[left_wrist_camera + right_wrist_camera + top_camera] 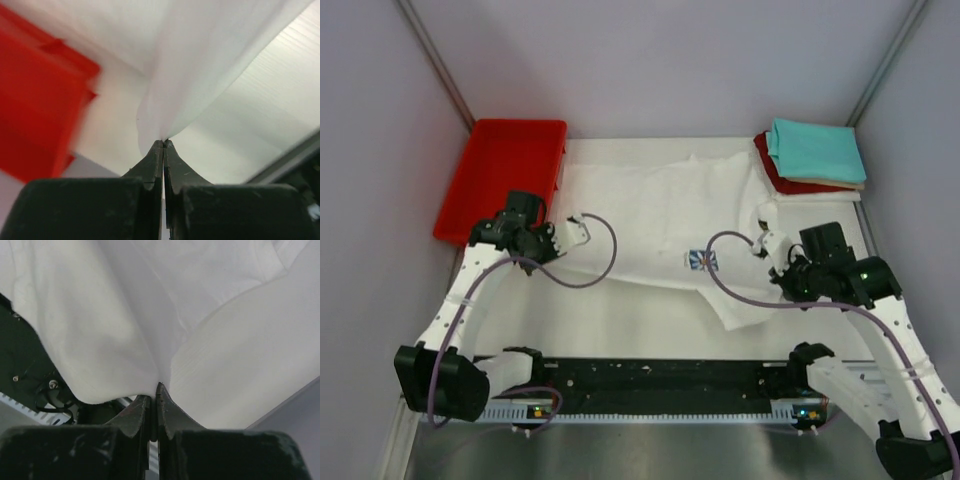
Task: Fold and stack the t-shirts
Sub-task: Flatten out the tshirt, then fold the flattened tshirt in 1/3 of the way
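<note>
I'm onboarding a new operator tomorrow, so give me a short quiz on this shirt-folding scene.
1. True or false: the left fingers and right fingers are both shut on the white t-shirt.
2. Which colour tops the folded stack at the far right? A teal, B dark red, C cream.
3. Fill in: the red tray lies on the robot's ___ side.
Key: 1 true; 2 A; 3 left.
</note>
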Controlling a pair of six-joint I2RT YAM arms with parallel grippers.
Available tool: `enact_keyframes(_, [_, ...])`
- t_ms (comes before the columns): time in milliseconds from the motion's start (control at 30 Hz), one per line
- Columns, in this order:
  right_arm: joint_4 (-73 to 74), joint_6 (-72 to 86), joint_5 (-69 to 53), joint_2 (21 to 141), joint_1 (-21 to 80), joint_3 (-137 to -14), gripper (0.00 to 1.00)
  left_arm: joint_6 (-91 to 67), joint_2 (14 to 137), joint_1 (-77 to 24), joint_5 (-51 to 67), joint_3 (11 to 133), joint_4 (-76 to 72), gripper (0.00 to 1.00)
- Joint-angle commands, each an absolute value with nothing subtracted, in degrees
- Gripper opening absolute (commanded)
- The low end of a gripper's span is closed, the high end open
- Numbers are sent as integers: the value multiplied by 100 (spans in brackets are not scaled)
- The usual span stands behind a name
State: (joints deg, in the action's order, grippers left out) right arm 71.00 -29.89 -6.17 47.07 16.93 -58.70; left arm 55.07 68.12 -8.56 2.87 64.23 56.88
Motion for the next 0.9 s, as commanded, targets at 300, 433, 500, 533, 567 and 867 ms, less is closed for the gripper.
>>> enact_keyframes(300, [8949, -3437, -712, 4464, 2470, -5546, 0, 5775, 6345, -817, 563, 4799, 7551, 0])
enact_keyframes(433, [7667, -3436, -756, 4912, 2479, -5608, 0, 5187, 6837, -800, 440, 4965, 6866, 0])
enact_keyframes(500, [6982, -3550, -616, 5097, 2479, -5503, 0, 4949, 7118, -782, 369, 5062, 6576, 0])
enact_keyframes(533, [6778, -3655, -520, 5246, 2479, -5424, 0, 4870, 7258, -774, 334, 5071, 6435, 0])
enact_keyframes(567, [6576, -3726, -388, 5395, 2487, -5345, 0, 4843, 7382, -773, 290, 5063, 6364, 0])
enact_keyframes(867, [5240, -3964, 457, 6565, 2479, -5028, 0, 4571, 7971, -773, 106, 4913, 5547, 0])
